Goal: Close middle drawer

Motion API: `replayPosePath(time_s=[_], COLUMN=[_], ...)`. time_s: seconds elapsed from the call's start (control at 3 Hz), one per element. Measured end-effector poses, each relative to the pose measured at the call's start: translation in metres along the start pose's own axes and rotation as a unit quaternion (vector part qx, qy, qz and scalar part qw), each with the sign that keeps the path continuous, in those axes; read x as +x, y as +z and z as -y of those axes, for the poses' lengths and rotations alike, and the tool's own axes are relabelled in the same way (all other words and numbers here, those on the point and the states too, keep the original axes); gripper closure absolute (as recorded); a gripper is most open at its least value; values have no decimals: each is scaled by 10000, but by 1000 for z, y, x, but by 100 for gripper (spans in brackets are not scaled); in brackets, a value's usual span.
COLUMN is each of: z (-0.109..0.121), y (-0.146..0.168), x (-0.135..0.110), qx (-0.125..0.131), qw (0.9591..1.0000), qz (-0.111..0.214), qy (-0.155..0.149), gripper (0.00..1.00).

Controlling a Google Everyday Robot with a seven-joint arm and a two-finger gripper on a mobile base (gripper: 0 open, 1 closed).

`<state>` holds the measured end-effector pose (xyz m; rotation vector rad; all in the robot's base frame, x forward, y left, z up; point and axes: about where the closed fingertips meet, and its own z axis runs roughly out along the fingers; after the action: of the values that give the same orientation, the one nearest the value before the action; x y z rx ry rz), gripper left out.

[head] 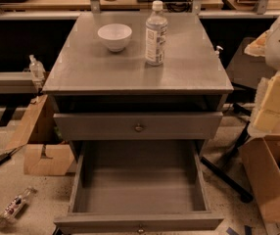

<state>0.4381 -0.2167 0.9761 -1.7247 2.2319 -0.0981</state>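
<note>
The grey wooden cabinet (140, 77) stands in the middle of the view. Its middle drawer (140, 190) is pulled far out toward me. The plain grey box is empty, and the front with its small brass knob (140, 227) sits at the bottom edge. Above it, the uppermost drawer front (105, 126) with its knob (139, 128) stands slightly out from the cabinet. The lowest drawer is hidden under the open one. My gripper (273, 104), cream-coloured below a white arm part, hangs at the right edge. It is to the right of the cabinet and apart from the drawers.
A white bowl (114, 36) and a plastic water bottle (155, 33) stand on the cabinet top. Cardboard boxes sit at the left (44, 155) and right (272, 180). A bottle (16, 204) and a black adapter (0, 158) lie on the floor at the left. A black stand leg (225, 175) runs along the floor at the right.
</note>
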Motion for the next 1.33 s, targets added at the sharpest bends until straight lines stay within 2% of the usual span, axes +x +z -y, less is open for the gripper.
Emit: replayPosePath(time_s=[0.33,0.67,1.0,1.33], z=[0,-18,-46,-80], y=[4,38,108,213], x=[0,8,35,63], qx=[33,-81,-271,-510], qw=[10000,9992,9961,9895], qz=[68,360,601,820], qy=[12,160,593,1079], gripper=[0,0,19,50])
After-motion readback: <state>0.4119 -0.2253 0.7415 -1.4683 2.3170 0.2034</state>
